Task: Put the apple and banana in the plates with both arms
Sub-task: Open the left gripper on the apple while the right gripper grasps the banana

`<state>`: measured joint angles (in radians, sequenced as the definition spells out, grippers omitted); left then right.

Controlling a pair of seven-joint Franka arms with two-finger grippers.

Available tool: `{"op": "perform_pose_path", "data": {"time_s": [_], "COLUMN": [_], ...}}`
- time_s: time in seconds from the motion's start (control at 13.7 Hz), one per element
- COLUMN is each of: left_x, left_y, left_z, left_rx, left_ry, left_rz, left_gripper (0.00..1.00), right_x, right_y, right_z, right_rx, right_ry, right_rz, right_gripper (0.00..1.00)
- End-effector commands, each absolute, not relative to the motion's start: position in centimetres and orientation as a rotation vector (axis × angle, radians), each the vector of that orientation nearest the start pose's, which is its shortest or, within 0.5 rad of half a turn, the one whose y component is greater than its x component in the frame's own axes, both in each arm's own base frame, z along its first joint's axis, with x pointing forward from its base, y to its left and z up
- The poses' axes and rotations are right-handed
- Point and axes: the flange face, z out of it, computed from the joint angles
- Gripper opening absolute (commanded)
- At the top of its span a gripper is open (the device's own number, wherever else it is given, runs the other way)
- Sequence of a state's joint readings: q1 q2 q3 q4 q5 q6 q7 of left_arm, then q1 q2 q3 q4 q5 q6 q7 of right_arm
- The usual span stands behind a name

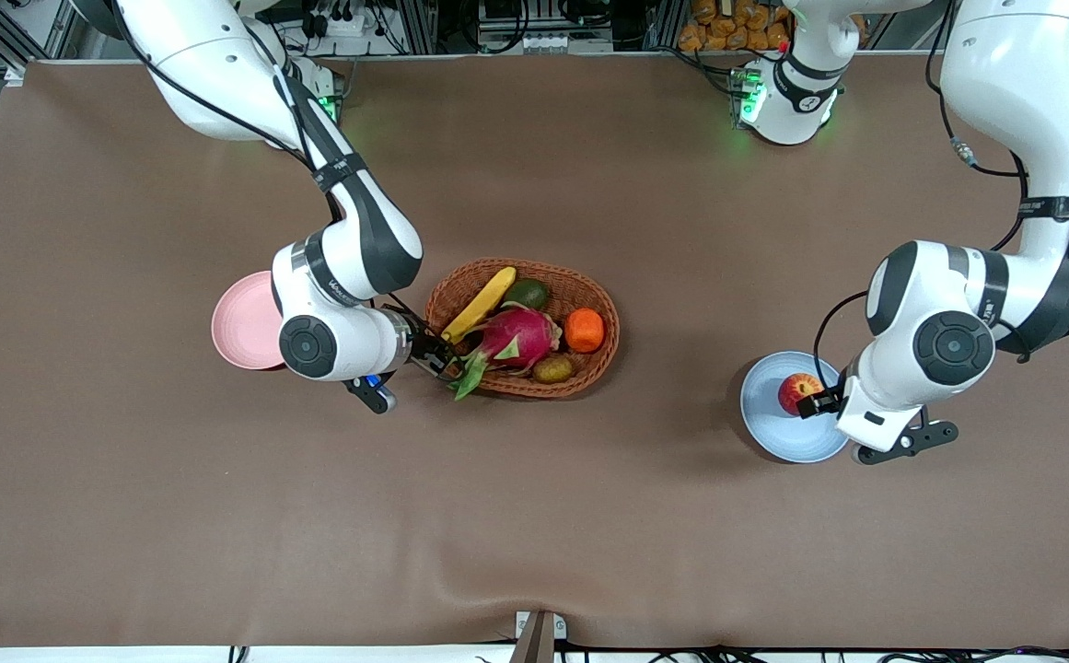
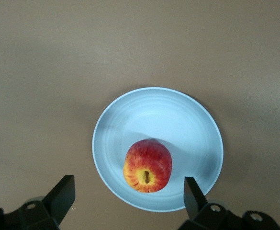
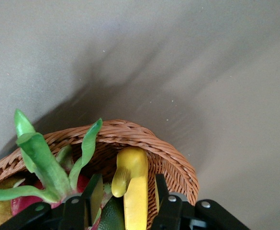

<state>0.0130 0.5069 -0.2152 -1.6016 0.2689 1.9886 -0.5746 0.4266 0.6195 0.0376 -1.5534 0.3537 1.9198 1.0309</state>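
The right gripper (image 3: 125, 201) straddles the banana (image 3: 130, 187) in the wicker basket (image 3: 173, 163), fingers narrow across its long axis, while the left gripper (image 2: 128, 196) hangs wide over the apple (image 2: 148, 165) on the blue plate (image 2: 178, 120).

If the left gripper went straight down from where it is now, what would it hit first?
Most likely the apple: the open left gripper hangs over the blue plate, its fingers either side of the fruit, which lies a little ahead of them. A finger could reach the plate first; depth is unclear.
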Motion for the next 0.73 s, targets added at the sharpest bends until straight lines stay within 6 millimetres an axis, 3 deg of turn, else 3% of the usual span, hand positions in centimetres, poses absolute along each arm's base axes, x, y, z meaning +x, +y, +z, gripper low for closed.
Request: {"op": "perform_pose_path", "data": {"time_s": [0.0, 0.22, 0.29, 0.44, 0.66], "left_x": [66.6, 66.3, 66.1, 65.6, 64.6], "left_y": [-9.8, -9.8, -10.0, -10.3, -10.5], "left_z": [36.6, 39.3, 40.3, 42.1, 45.5], "left_rx": [-2.932, -2.953, -2.976, -3.012, -3.062], "left_ry": [-0.357, -0.286, -0.293, -0.308, -0.272], "left_rz": [0.068, 0.039, 0.030, 0.036, 0.025], "left_gripper": [1.00, 1.00, 1.00, 1.00, 1.00], "right_x": [59.2, 59.0, 59.0, 59.0, 59.4], "right_y": [33.5, 33.8, 33.8, 33.5, 33.0], "right_z": [26.2, 25.8, 25.8, 25.6, 25.9], "right_rx": [-2.793, -2.800, -2.802, -2.803, -2.797], "right_ry": [1.083, 1.078, 1.078, 1.082, 1.083], "right_rz": [0.626, 0.628, 0.627, 0.633, 0.626], "right_gripper": [0.50, 0.46, 0.39, 0.10, 0.02]}}
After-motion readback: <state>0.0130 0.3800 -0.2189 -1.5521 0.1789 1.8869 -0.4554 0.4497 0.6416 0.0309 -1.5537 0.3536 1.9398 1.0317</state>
